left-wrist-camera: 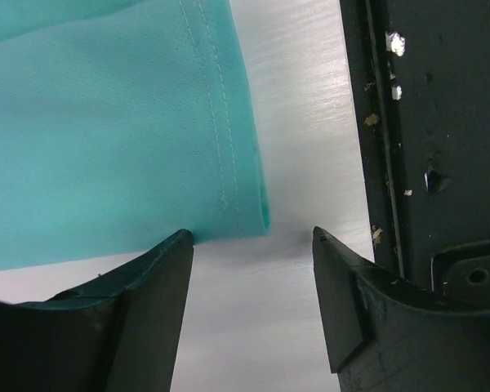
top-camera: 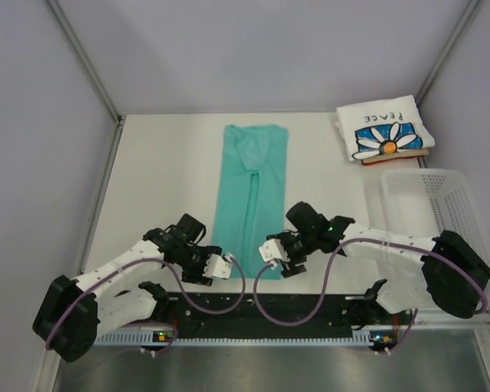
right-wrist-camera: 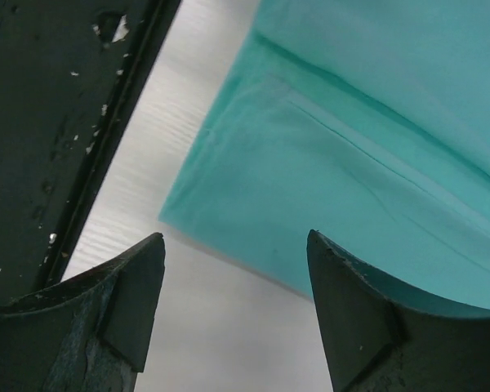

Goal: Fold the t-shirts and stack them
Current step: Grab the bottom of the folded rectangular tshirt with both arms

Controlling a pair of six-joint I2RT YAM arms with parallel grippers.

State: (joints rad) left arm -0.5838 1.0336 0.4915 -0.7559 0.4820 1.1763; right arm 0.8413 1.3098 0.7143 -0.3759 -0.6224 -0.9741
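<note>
Teal shirt [top-camera: 251,188], seemingly ungripped, ends between left pincer [top-camera: 229,263] and right pincer [top-camera: 267,253].

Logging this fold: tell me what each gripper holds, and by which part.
Nothing: left gripper and right gripper stand open at the near hem of the teal shirt.

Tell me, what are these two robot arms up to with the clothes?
They are folding t-shirts. The teal shirt lies on the table, folded into a long narrow strip. The left gripper and right gripper sit open at its near end, one by each corner, holding nothing. The white daisy-print shirt lies folded at the far right, beyond a white basket.
</note>
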